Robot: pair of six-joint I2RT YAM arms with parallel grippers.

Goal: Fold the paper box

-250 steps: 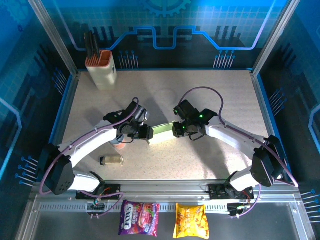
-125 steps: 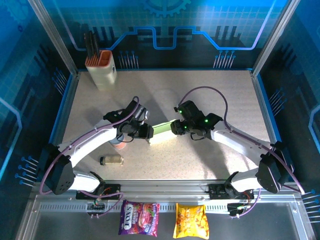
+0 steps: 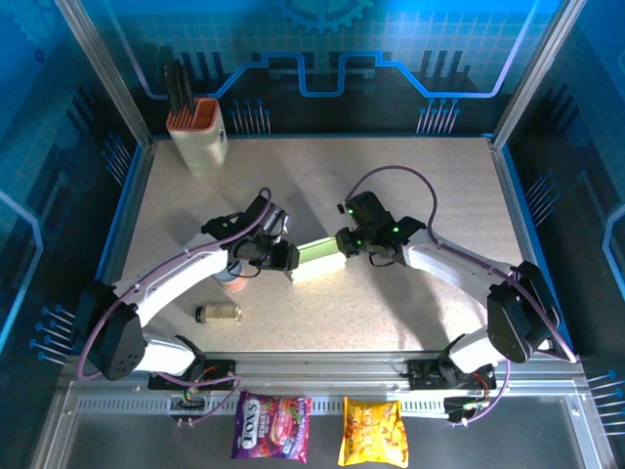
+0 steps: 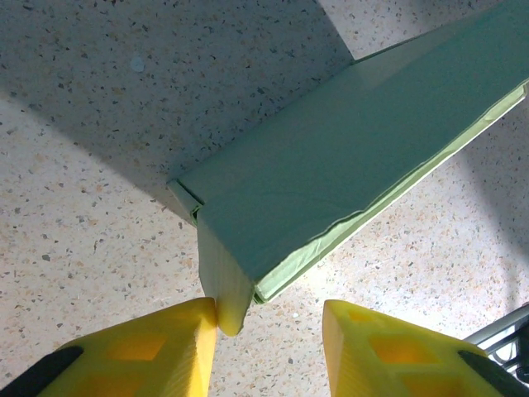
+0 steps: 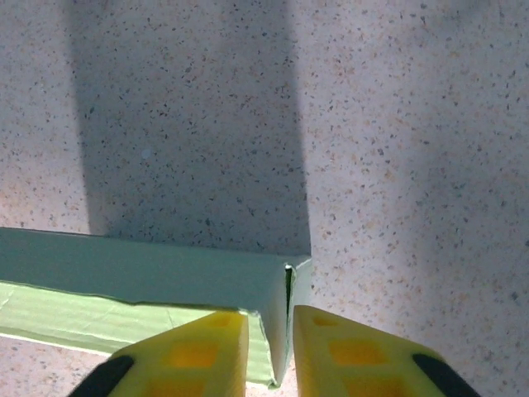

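Both arms reach inward from their bases at the near edge and meet near the middle of the speckled beige desk (image 3: 439, 176), elbows out to the sides and wrists turned toward each other.

The left pincer (image 4: 269, 308) is partly open. One yellow finger (image 4: 165, 351) touches the near end flap of the pale mint-green cardboard paper box (image 3: 317, 260), and the other finger stands clear of it. The right pincer (image 5: 270, 318) is closed narrowly on the end wall at the box's opposite end, with a yellow finger on each side of it.

At the far left corner, a tall cream holder with an orange rim (image 3: 200, 140) stands upright with dark sticks (image 3: 177, 86) rising out of it. A small clear jar (image 3: 218, 313) lies on its side near the left arm.

The box is up at the height of the fingers between the two pincers, about mid-desk. Seen from above, its long axis runs on a slant, from the left pincer at the nearer end up to the right pincer at the farther end. In the left wrist view, one long edge is slightly open along a seam.
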